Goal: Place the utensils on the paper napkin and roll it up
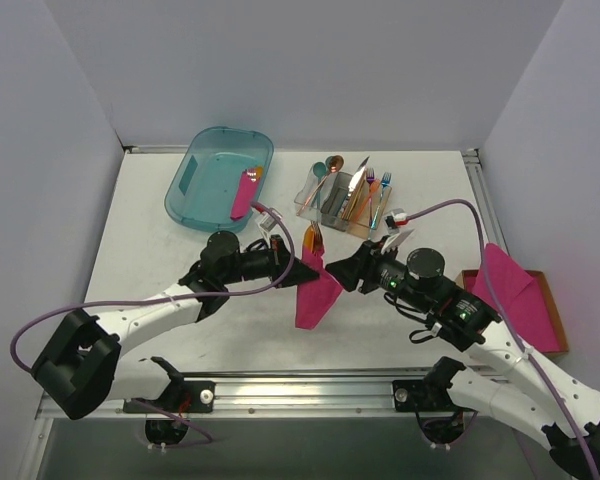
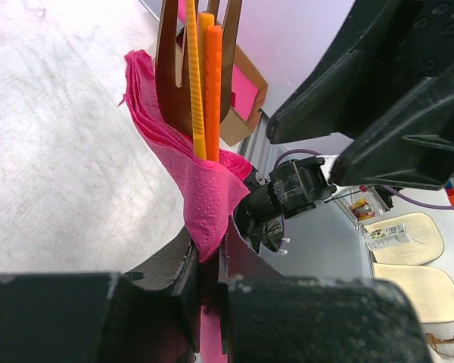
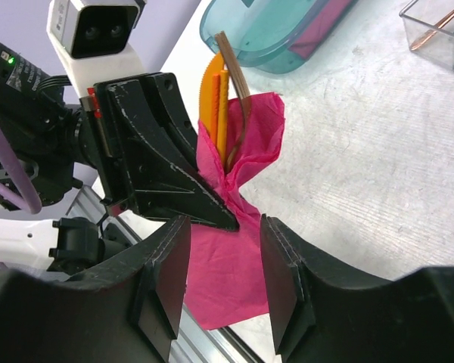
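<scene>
The left gripper pinches the paper napkin at its waist above the worktop's middle, the utensils poking from its top. Soft paper tears and slick metal slides, so grip over the handles. The right gripper stands open just beside it.

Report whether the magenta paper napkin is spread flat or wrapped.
Wrapped, loosely: the magenta paper napkin is bunched around the copper-orange metal utensils, whose ends stick out on top; the left gripper pinches it.
</scene>
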You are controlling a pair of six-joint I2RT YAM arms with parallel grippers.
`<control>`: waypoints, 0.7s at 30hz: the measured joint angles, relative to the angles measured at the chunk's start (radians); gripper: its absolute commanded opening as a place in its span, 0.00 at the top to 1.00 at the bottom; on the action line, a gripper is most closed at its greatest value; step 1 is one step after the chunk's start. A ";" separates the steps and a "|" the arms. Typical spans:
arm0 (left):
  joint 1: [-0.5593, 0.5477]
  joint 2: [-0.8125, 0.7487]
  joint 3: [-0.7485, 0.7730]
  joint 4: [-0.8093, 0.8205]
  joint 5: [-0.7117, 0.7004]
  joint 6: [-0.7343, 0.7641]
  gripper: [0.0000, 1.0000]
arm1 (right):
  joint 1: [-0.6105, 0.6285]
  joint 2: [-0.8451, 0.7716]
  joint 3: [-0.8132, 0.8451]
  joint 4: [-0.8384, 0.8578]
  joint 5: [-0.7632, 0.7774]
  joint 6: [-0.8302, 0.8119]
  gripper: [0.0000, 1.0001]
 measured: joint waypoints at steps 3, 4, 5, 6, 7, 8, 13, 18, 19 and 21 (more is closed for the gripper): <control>0.000 -0.007 0.006 -0.044 -0.011 0.013 0.98 | 0.003 0.004 -0.002 0.003 -0.018 0.000 0.60; 0.000 -0.009 0.008 -0.055 -0.014 0.015 0.97 | 0.005 0.008 -0.003 0.005 -0.024 0.000 0.61; 0.000 -0.013 0.013 -0.067 -0.016 0.018 0.98 | 0.006 0.014 -0.006 0.011 -0.032 0.002 0.61; 0.001 -0.016 0.015 -0.074 -0.021 0.021 0.98 | 0.006 0.021 -0.010 0.018 -0.040 0.003 0.62; 0.001 -0.021 0.018 -0.083 -0.026 0.022 0.97 | 0.006 0.028 -0.014 0.021 -0.046 0.005 0.63; 0.001 -0.026 0.019 -0.089 -0.031 0.024 0.97 | 0.007 0.035 -0.015 0.022 -0.049 0.006 0.63; 0.002 -0.042 0.033 -0.112 -0.038 0.031 0.98 | 0.019 0.063 -0.030 0.037 -0.063 0.016 0.63; 0.005 -0.057 0.035 -0.123 -0.039 0.031 0.98 | 0.025 0.066 -0.053 0.054 -0.069 0.022 0.64; 0.005 -0.059 0.035 -0.123 -0.039 0.031 0.98 | 0.025 0.066 -0.060 0.058 -0.069 0.023 0.64; 0.005 -0.063 0.036 -0.123 -0.038 0.031 0.98 | 0.025 0.066 -0.069 0.064 -0.070 0.024 0.65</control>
